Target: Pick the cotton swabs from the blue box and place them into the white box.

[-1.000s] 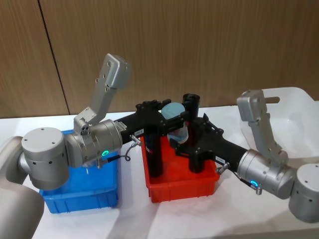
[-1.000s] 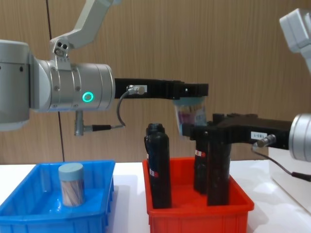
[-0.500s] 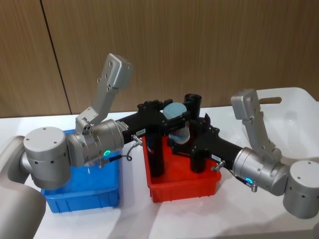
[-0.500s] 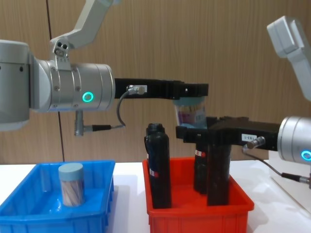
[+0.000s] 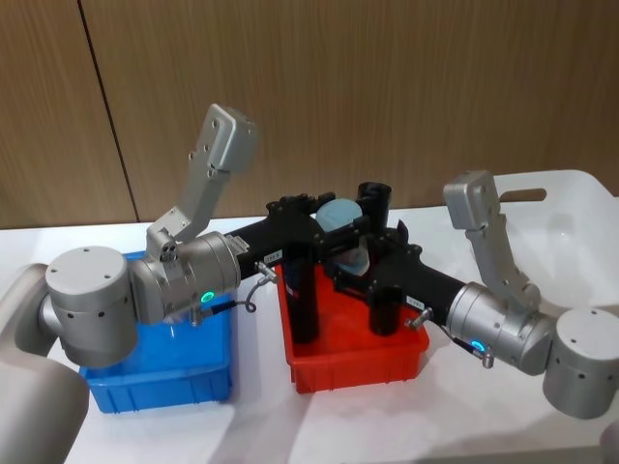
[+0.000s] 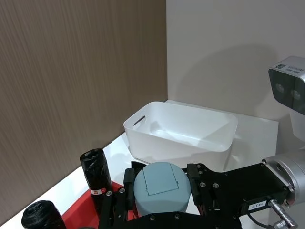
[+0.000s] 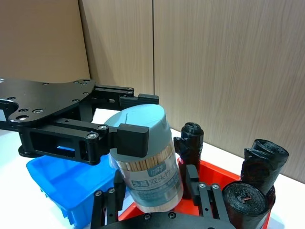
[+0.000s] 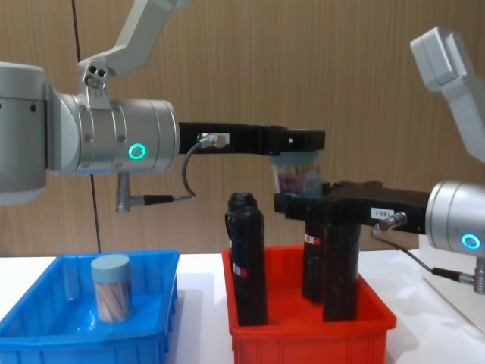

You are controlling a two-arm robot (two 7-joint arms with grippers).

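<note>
Near left, the shallow bright blue plastic box (image 8: 76,350) holds one clear grey-lidded jar of cotton swabs (image 8: 111,288). Above the red plastic bin (image 8: 303,337), the left gripper (image 8: 299,148) has its jaws clamped on a second jar (image 7: 147,167) at the lid. The right gripper (image 8: 295,203) is at its lower body; jaws closing, not yet shut on it. A premature left release would drop it short of the white plastic box (image 5: 580,222), far right.

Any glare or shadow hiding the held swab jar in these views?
Right wrist view: the cotton swab jar in the left claw is evenly lit, no strong glare on its label. Left wrist view: soft shadow on the wall above the white box. Chest view: sheen on the blue box floor around the second jar. Head view: soft shadows on the table by the red bin.
</note>
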